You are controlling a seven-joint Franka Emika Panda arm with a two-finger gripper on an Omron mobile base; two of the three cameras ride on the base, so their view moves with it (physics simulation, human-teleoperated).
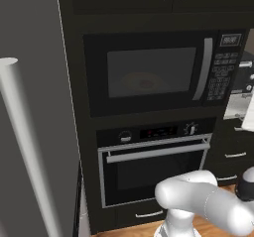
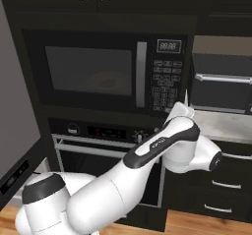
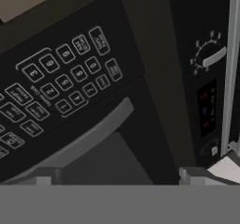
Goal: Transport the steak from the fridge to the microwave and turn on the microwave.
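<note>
Risk, judged from the present pose: the end effector (image 3: pixel 117 178), its fingers spread wide and holding nothing, faces the keypad (image 3: pixel 56 94) of the microwave (image 1: pixel 149 72) at a roll, so the button rows run diagonally in the hand view. A spread finger could land on a digit key or between two keys instead of the start key, or glance off the curved door handle (image 3: pixel 89 136) that lies just beside the pad; either would leave the oven unstarted, and a hard push against the handle might jar the door. Which key is the start key is too small to read.

The steak (image 1: pixel 145 84) appears as a faint reddish oval behind the door window, on a pale round plate (image 1: pixel 133 78) near the cavity's middle; the door looks closed.
</note>
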